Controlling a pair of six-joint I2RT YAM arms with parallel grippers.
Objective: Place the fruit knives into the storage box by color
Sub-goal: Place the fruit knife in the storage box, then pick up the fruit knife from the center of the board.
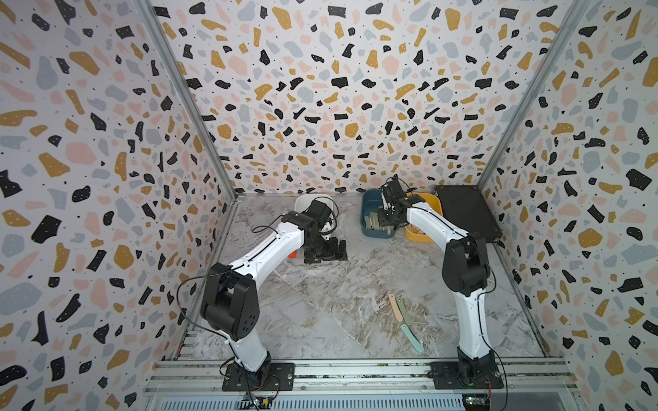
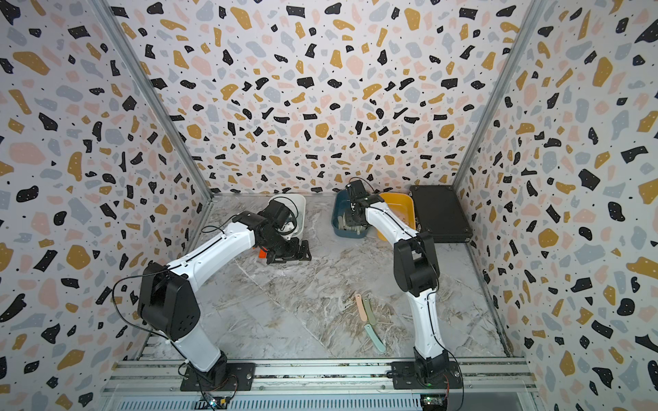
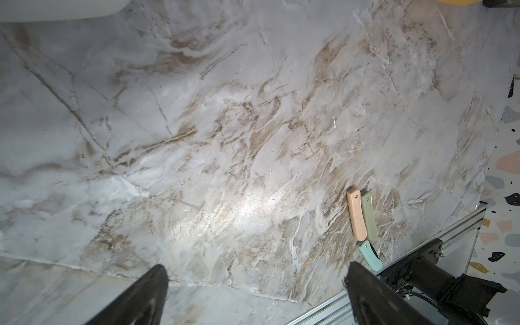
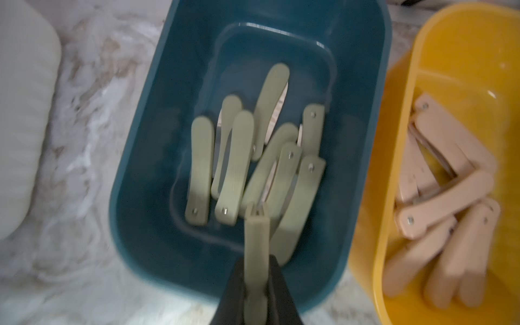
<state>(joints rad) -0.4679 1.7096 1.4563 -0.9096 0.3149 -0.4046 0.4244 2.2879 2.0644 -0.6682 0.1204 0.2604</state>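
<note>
My right gripper (image 4: 256, 261) is shut on a sage green fruit knife (image 4: 256, 239), held over the dark teal storage box (image 4: 146, 140), where several green knives (image 4: 233, 168) lie. Beside it, the yellow box (image 4: 399, 112) holds several pink knives (image 4: 447, 197). In both top views a pink knife (image 1: 394, 307), a green knife (image 1: 403, 309) and a mint knife (image 1: 411, 337) lie on the table near the right arm's base. My left gripper (image 3: 254, 277) is open with nothing between its fingers, hanging low in front of the white box (image 1: 306, 203).
A flat black case (image 1: 466, 213) lies at the back right against the wall, next to the yellow box. A small orange block (image 1: 292, 254) shows beside the left arm's wrist. Patterned walls close in three sides, and a metal rail runs along the front edge.
</note>
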